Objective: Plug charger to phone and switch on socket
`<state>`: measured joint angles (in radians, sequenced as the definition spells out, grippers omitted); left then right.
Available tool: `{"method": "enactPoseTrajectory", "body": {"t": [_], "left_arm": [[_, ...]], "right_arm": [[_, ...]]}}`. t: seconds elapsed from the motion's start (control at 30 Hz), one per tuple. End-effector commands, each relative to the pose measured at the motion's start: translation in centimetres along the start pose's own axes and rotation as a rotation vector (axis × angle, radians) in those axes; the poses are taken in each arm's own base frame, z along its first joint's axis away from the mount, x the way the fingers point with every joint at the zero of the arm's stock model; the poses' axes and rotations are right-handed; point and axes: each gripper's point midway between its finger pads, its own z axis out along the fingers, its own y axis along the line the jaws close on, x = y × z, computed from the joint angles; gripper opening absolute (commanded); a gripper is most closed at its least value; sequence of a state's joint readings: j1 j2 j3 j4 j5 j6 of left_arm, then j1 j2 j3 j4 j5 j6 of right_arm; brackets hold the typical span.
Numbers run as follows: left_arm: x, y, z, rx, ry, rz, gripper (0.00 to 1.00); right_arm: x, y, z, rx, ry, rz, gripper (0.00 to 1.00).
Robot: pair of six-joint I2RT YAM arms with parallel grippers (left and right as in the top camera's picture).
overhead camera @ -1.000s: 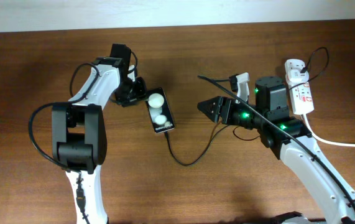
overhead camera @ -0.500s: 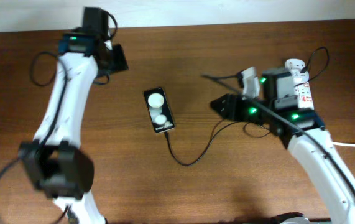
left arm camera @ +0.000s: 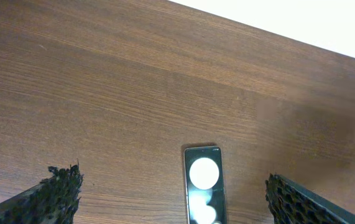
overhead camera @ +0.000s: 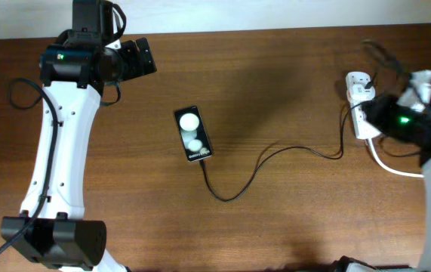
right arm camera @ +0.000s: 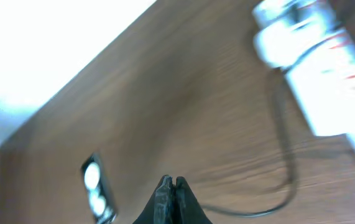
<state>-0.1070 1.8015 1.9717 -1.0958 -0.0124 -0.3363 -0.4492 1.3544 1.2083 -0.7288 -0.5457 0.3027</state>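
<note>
Currently the phone [overhead camera: 193, 135] lies flat on the table [overhead camera: 275, 68], face up, its two white round patches toward the far end and its white lettering at the near end. The charger [overhead camera: 275, 155] meets the phone's near end, loops off to the right and climbs to the socket [overhead camera: 360, 106], which sits well to the right of the phone. Whether the connector tip is fully seated in the phone cannot be told. The left gripper [overhead camera: 141, 59] hangs to the far left of the phone, well apart from it, jaws spread wide and empty. The right gripper [right arm camera: 171, 183] is far right of the phone, held well above the table, fingers pressed together on nothing. It is not touching the socket.
</note>
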Motion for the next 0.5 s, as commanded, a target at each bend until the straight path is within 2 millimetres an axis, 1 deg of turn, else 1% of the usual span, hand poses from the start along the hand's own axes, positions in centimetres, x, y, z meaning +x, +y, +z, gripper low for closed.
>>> {"method": "enactPoseTrajectory", "body": {"t": [0.0, 0.07, 0.1, 0.2, 0.3, 0.33, 0.47], "left_arm": [[-0.2, 0.1, -0.3, -0.007, -0.011, 0.005, 0.99], [-0.2, 0.1, -0.3, -0.007, -0.011, 0.005, 0.99], [-0.2, 0.1, -0.3, -0.007, -0.011, 0.005, 0.99], [-0.2, 0.1, -0.3, -0.007, -0.011, 0.005, 0.99], [-0.2, 0.1, -0.3, -0.007, -0.011, 0.005, 0.99], [-0.2, 0.1, -0.3, -0.007, -0.011, 0.005, 0.99], [-0.2, 0.1, -0.3, -0.007, -0.011, 0.005, 0.99]], "right_arm": [[-2.1, -3.4, 0.1, 0.05, -0.039, 0.045, 0.04], [-2.8, -5.3, 0.5, 0.072, -0.046, 0.08, 0.04], [-3.3, -6.6, 0.8, 0.087, -0.048, 0.104, 0.04], [-4.8, -8.8, 1.8, 0.109, -0.037, 0.147, 0.04], [-6.6, -10.0, 3.1, 0.121, -0.016, 0.17, 0.04], [-7.5, -10.6, 4.0, 0.124, 0.001, 0.181, 0.04], [-8.8, -12.0, 6.1, 0.13, 0.025, 0.209, 0.04]]}}
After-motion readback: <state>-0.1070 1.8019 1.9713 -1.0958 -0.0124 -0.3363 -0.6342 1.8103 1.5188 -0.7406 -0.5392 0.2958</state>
